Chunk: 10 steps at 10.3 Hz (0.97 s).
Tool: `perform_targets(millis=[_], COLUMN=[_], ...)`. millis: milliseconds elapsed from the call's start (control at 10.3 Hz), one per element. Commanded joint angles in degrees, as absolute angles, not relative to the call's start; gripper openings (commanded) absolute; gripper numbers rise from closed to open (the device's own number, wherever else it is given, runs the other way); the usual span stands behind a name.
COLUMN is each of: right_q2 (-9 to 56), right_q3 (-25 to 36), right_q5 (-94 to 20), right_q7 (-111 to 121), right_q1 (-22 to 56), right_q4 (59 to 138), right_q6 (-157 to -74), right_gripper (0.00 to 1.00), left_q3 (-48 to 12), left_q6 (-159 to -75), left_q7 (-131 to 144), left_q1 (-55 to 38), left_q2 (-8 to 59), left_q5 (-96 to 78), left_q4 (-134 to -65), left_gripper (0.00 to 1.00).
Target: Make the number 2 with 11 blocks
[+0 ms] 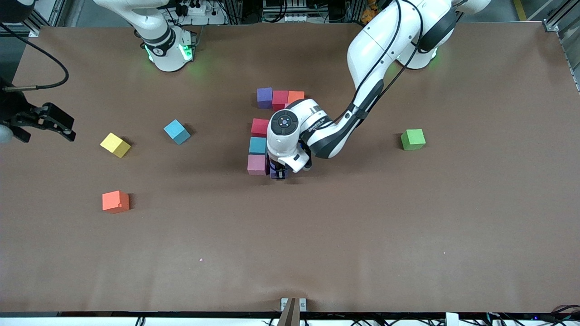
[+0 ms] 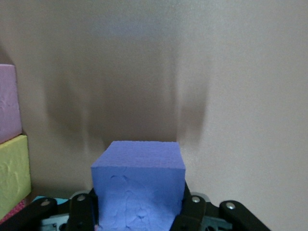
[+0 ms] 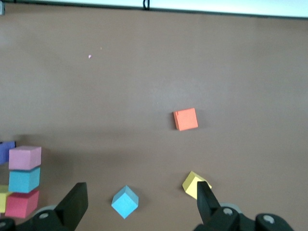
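Observation:
My left gripper (image 1: 278, 173) (image 2: 138, 204) is shut on a purple block (image 2: 138, 185), low at the table. The block is right beside the pink block (image 1: 257, 164) (image 2: 9, 103), on that block's side toward the left arm's end. The pink block ends a column with a blue block (image 1: 257, 145) and a red block (image 1: 259, 127). Farther from the front camera lies a row of purple (image 1: 264, 97), red (image 1: 280, 98) and orange (image 1: 296, 96) blocks. The left hand hides what lies between. A yellow block (image 2: 14, 175) shows beside the pink one. My right gripper (image 1: 63, 124) (image 3: 140, 195) waits open, above the table at the right arm's end.
Loose blocks lie toward the right arm's end: a blue one (image 1: 176, 131) (image 3: 125, 202), a yellow one (image 1: 115, 145) (image 3: 196, 185) and an orange one (image 1: 115, 201) (image 3: 186, 119). A green block (image 1: 413, 139) sits alone toward the left arm's end.

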State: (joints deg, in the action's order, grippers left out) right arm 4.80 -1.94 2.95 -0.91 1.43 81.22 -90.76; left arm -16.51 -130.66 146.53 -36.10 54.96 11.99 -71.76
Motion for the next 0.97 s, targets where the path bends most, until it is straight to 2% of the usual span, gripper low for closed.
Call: perform_targets(millis=[0,387,580,677,774,871], right_q2=[5.4,5.9,6.5,6.5,6.4,6.4], right_q3=[-2.0,-2.0,-1.9,-1.9,-1.9,-1.9], right_q5=[1.6,1.3,-0.9,-2.6,-2.5,-2.1], right_q7=[-0.2,-0.1,1.5,3.2,3.6,3.6], right_q1=[1.1,0.8,-2.3,-3.5,-4.0,-4.2], right_q4=[79.6,79.6,79.7,79.9,80.0,80.0], right_q6=[-89.2,-89.6,-89.6,-89.7,-89.3,-89.1], right_gripper=[1.00,1.00,1.00,1.00,1.00,1.00], left_q3=[-15.8,-15.7,-15.7,-15.6,-15.6,-15.6], left_q6=[-131.3,-131.7,-131.6,-131.6,-131.6,-131.5], left_q7=[147.2,148.3,148.4,148.4,148.4,148.4], left_q1=[-37.4,-38.3,-38.3,-38.3,-38.4,-38.3], left_q2=[57.0,57.7,57.7,57.8,57.9,57.9], left_q5=[10.8,10.8,10.8,10.8,10.8,10.8], left_q4=[-68.9,-69.1,-69.3,-69.3,-69.3,-69.4], left_gripper=[0.37,0.37,0.37,0.41,0.61,0.72])
